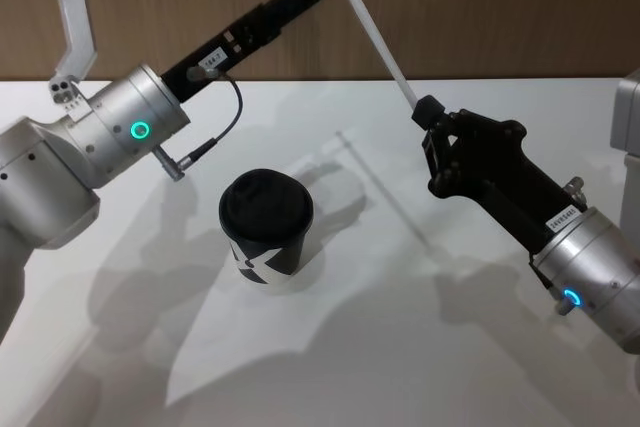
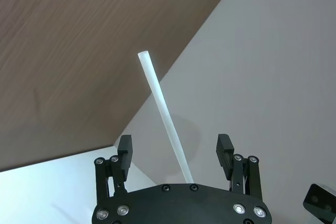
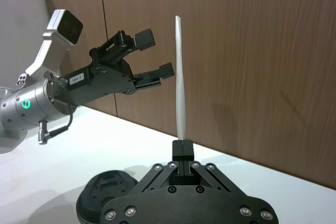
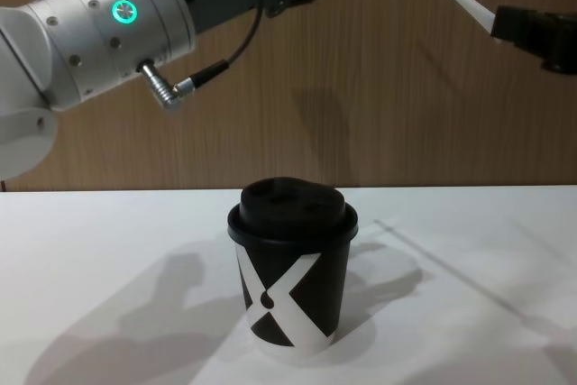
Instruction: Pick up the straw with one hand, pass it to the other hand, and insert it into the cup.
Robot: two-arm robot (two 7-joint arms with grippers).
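White counter [image 1: 480, 367] spreads below a wood-panelled wall [image 1: 480, 7]. The left gripper [image 2: 175, 144], raised at the upper middle, has its fingers [image 2: 125, 153] spread apart. The right gripper [image 1: 427, 110], raised on the right, pinches its fingers tight on the lower end of the straw [image 1: 373, 29]. The cup [image 1: 266, 227] stands lidded and upright mid-counter. The straw slants up and leftward, its upper part just beyond the left fingertips, touching neither.

Lab-like robot test bench, plain white table [image 1: 450, 367], wood-panel wall [image 1: 500, 7] behind
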